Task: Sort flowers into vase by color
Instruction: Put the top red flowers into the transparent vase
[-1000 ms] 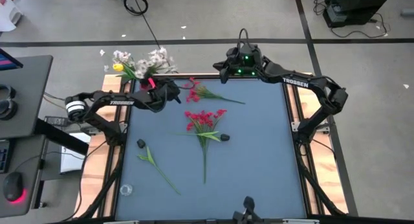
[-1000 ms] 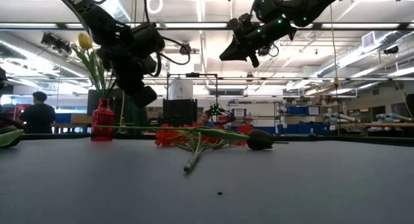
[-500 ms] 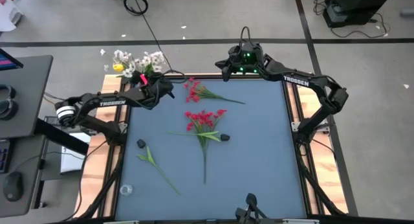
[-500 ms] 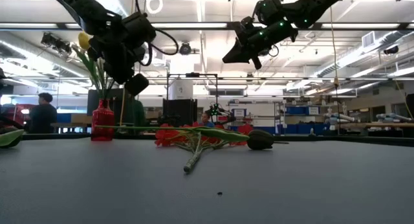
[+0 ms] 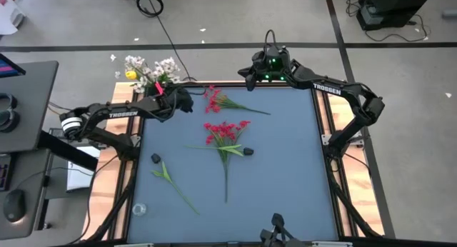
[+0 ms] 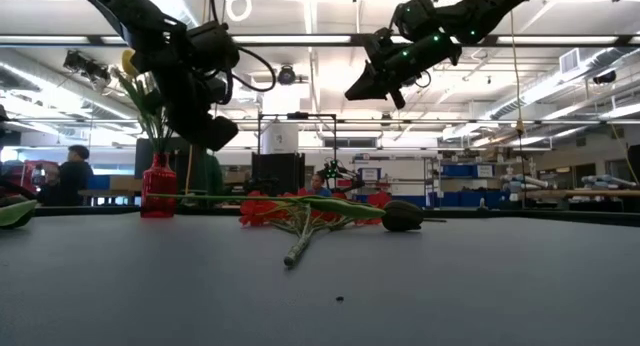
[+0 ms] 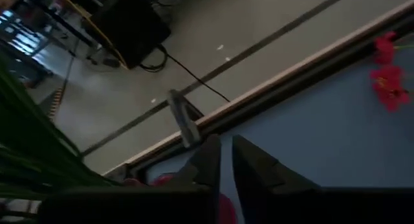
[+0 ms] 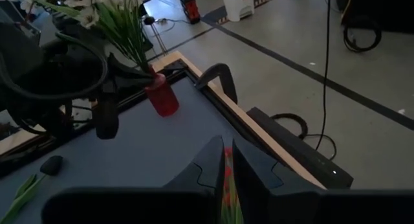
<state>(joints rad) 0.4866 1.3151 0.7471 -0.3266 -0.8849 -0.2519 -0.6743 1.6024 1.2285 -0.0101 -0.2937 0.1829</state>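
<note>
Left claw (image 5: pixel 187 103): narrowly parted, empty, held beside vase (image 6: pixel 158 191) at worktop (image 5: pixel 285 168) far-left corner, presumably for stem delivery. Red flowers (image 5: pixel 227 131): left unsorted mid-worktop. Right claw (image 5: pixel 246 72): slightly parted, empty, parked above far edge.

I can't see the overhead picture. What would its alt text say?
Seen from above, red flowers and two dark tulips lie on a blue table. The left gripper hangs near a vase of white and yellow flowers at the far left corner; the right gripper waits at the far edge.
</note>
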